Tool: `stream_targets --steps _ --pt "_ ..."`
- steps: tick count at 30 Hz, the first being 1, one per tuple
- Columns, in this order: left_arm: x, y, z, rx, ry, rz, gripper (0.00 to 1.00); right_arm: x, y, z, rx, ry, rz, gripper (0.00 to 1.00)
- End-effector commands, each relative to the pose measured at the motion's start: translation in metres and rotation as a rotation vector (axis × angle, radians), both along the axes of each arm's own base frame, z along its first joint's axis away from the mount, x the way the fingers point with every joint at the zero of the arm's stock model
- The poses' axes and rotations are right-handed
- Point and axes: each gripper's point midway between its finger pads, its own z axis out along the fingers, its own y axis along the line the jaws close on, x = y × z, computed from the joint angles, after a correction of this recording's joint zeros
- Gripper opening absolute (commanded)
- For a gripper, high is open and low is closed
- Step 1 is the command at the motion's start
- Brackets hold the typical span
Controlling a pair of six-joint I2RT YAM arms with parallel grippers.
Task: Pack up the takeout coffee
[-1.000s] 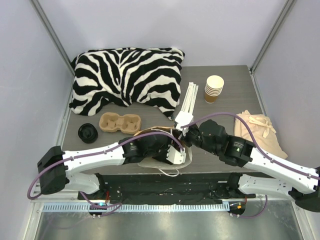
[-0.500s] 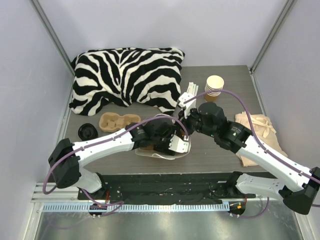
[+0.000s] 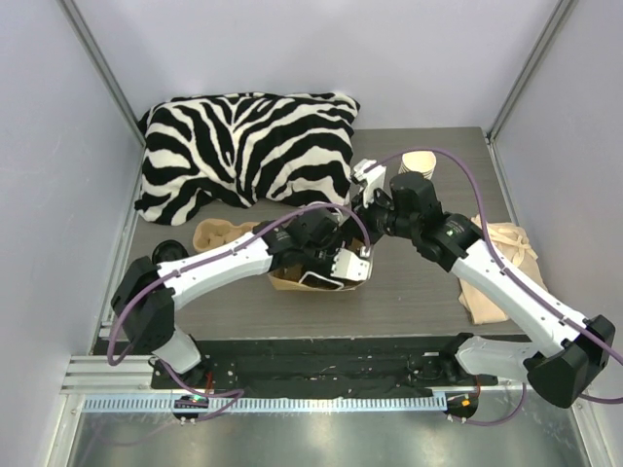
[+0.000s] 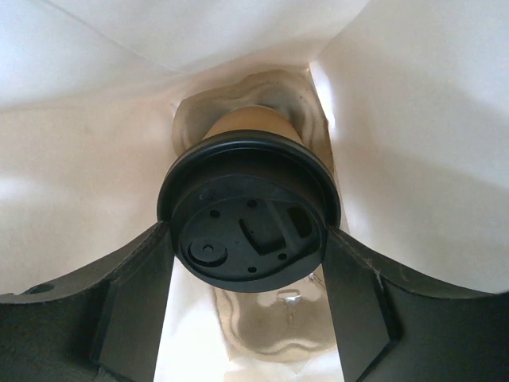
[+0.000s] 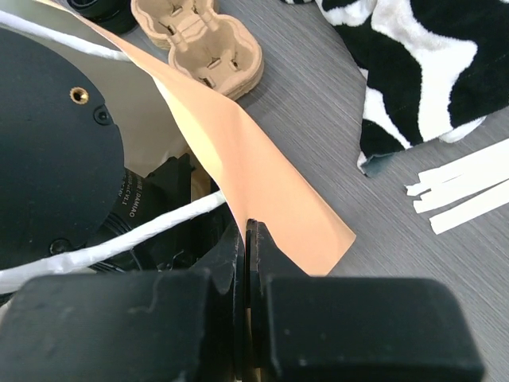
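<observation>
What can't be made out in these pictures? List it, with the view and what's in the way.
Top view: the takeout coffee is out of sight inside the paper bag, under the left arm.
Left wrist view: its own lid hides whether its base stands on the bag floor.
Top view: the right arm covers much of the stack of cups.
Top view: the left arm covers part of the loose black lid.

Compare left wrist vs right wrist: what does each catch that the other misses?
Left wrist only: the takeout coffee, black lid facing the camera, gripped by the left gripper inside the paper bag. Right wrist only: the right gripper pinched shut on the bag's edge, plus the cup carrier, zebra pillow and white strips on the table. Both: the paper bag, seen from inside versus outside.
</observation>
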Motion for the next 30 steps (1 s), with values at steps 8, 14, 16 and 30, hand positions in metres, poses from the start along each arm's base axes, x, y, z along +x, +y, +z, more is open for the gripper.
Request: stream_targets --steps 8,14,16,30 --pt "-0.006 0.03 -0.066 0.222 0.249 0.003 0.04 0.012 0.003 0.006 0.044 0.084 0.055 0.01" --pt "-0.005 0.034 -0.084 0.29 0.298 0.001 0.03 0.021 -0.003 0.002 0.04 0.109 0.05 0.01" --pt "-0.007 0.036 -0.091 0.31 0.314 0.004 0.03 0.023 -0.005 0.001 0.037 0.117 0.051 0.01" --pt "0.001 0.042 -0.11 0.365 0.312 0.06 0.08 0.023 -0.013 -0.005 0.019 0.124 0.06 0.01"
